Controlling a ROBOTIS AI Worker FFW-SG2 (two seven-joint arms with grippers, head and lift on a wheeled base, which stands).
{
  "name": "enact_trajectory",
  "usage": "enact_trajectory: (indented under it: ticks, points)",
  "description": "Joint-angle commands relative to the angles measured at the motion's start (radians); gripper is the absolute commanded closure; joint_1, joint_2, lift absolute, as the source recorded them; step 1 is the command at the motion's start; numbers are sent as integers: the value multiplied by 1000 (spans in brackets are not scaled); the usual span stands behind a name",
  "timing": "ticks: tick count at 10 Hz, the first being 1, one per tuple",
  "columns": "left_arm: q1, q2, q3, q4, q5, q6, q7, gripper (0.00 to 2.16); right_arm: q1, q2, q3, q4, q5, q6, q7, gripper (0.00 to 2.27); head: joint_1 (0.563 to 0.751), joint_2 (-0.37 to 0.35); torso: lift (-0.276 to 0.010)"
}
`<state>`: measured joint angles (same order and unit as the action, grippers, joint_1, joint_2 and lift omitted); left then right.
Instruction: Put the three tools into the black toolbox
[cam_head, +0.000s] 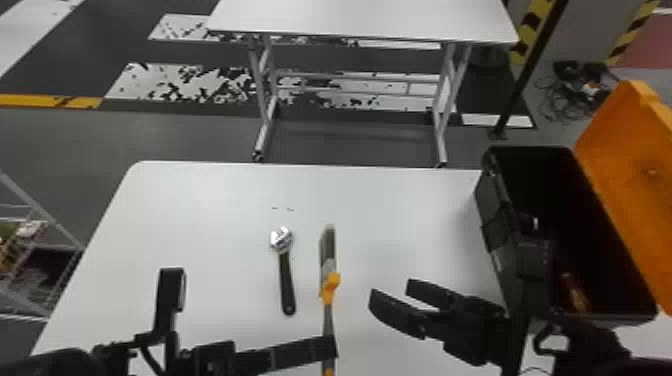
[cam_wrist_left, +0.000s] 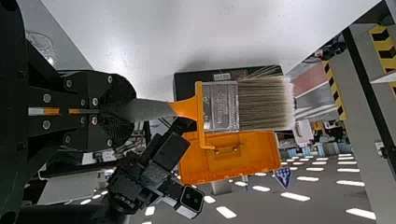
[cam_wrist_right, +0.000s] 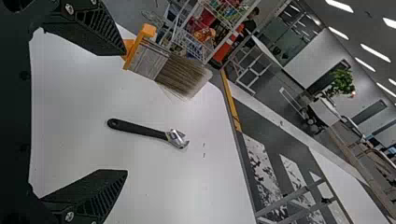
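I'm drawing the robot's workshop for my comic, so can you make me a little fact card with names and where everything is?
Paintbrush: held by its handle in the left gripper
Adjustable wrench: lying on the white table
Black toolbox: on the robot's right
Orange lid: open
Inside toolbox: something slim, too dark to name
Right gripper: open and empty, between paintbrush and toolbox in the head view

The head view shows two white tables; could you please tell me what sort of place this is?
Probably an indoor workshop or robotics lab: black-and-yellow hazard stripes mark the background, a wrench lies on the near table, and an open black toolbox stands at the table's right side.
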<state>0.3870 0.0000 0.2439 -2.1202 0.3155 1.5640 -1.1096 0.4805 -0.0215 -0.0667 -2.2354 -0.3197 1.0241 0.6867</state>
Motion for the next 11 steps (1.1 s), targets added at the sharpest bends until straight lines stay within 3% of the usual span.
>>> enact_trajectory:
  ticks: [1, 6, 11]
  points:
    - [0, -3, -6, 6, -10, 7, 1, 1959, -3, 2, 18, -29, -2, 61, -4, 103, 695, 19, -51]
    - [0, -3, -32, 6, -36, 7, 5, 1959, -36, 0, 87, -87, 22, 184, -58, 103, 695, 84, -51]
    - [0, -3, -64, -4, -56, 7, 11, 1959, -76, 0, 116, -82, 34, 230, -64, 103, 695, 84, -51]
